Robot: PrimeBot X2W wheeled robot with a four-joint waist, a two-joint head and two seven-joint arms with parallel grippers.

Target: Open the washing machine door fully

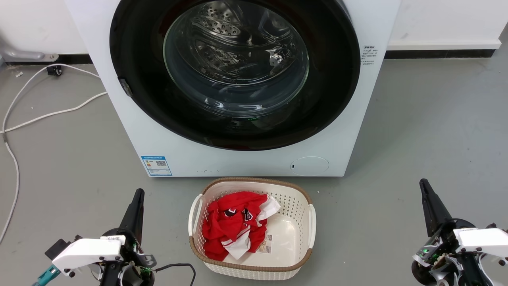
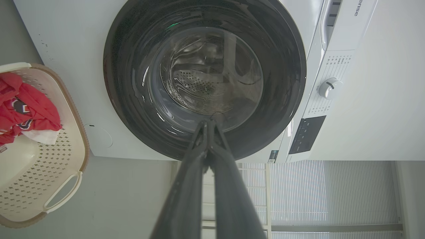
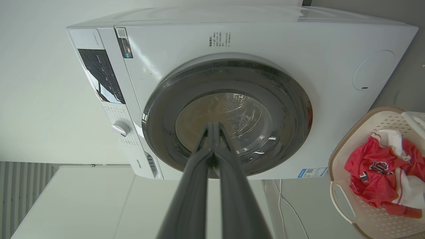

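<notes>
Floor (image 1: 416, 119): basket (image 1: 254, 180) at 6 o'clock.
Washing machine door (image 1: 333, 79): closed.
Left pincer (image 1: 139, 192), 7 o'clock: fingers together, empty.
Right pincer (image 1: 423, 182), 5 o'clock: same.

Door (image 1: 333, 99) top is cropped; label (image 1: 369, 55) print seems illegible.

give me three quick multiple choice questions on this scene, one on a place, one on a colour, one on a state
1. Where does the basket stand relative to the washing machine?
A) on top of it
B) on the floor in front of it
C) inside it

2. What colour is most of the clothing in the basket?
A) blue
B) green
C) red

3. How is the door?
A) shut
B) wide open
C) taken off

Answers:
1 B: it sits on the grey floor below the machine's front.
2 C: the bundle is red with bits of white.
3 A: the black disc lies flat against the machine's front.
</notes>
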